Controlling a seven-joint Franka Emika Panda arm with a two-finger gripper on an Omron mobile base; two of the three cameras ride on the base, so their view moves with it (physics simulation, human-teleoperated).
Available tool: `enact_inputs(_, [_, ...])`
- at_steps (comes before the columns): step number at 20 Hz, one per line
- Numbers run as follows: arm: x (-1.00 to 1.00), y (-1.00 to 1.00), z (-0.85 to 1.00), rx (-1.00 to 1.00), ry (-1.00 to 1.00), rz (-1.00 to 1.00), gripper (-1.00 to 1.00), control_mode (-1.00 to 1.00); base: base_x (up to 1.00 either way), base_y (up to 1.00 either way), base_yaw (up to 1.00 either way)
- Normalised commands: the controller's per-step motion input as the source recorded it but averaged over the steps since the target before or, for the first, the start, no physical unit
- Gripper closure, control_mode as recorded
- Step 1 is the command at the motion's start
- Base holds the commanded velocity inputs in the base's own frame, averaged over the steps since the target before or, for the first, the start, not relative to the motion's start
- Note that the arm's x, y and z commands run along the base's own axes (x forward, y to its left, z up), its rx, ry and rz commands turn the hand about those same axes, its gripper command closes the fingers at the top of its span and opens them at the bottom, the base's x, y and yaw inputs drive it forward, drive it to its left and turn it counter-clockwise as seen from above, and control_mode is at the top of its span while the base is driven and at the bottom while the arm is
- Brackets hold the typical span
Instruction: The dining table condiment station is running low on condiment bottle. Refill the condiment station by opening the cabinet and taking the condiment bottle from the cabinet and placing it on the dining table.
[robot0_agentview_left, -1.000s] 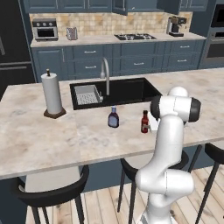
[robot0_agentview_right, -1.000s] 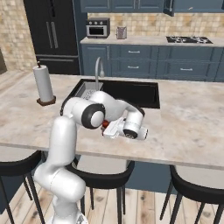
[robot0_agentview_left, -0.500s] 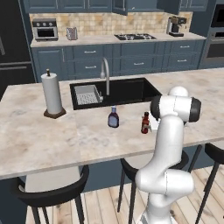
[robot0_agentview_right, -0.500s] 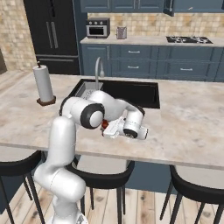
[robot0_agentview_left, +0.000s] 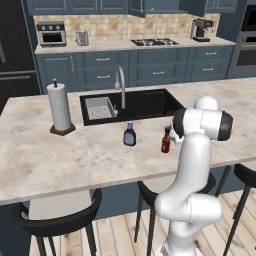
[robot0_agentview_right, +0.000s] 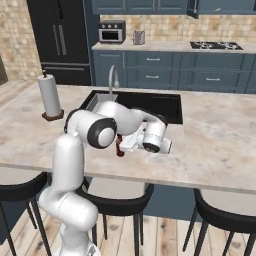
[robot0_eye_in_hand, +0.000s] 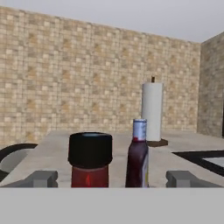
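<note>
Two dark fingers (robot0_eye_in_hand: 42, 178) stand spread wide in the hand view, one at each side of the condiment bottle (robot0_eye_in_hand: 90, 160), apart from it, pinching nothing. The gripper (robot0_eye_in_hand: 111, 179) sits level with the bottle's black cap and red neck. In the left base view the condiment bottle (robot0_agentview_left: 166, 140) stands upright on the dining table (robot0_agentview_left: 60, 160), just beside the arm's white wrist, near the table's front half. A little farther off, toward the sink (robot0_agentview_left: 145, 102), stands a squatter dark bottle (robot0_agentview_left: 129, 135) with a pale cap, also upright, apart from the first. Beyond it, at the table's left end, a paper towel roll (robot0_agentview_left: 59, 107) rises on its dark base. Farthest back, the rear counter carries a gas hob (robot0_agentview_left: 153, 42), a toaster oven (robot0_agentview_left: 52, 33) and a coffee machine (robot0_agentview_left: 199, 29).
</note>
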Motion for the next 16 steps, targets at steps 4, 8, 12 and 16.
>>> enact_inputs(4, [-0.08,0.00,0.56,0.00,0.00,-0.02,-1.00,-1.00,0.00,0.00,0.00])
enact_inputs(8, [-0.09,0.00,0.52,-0.01,0.00,-0.02,-1.00,-1.00,0.00,0.00,0.00])
enact_inputs(12, [-0.06,0.00,0.54,-0.01,0.00,-0.04,-1.00,-1.00,0.00,0.00,0.00])
enact_inputs(16, [-0.16,0.05,0.56,-0.05,0.00,-0.07,-1.00,-1.00,0.00,0.00,0.00])
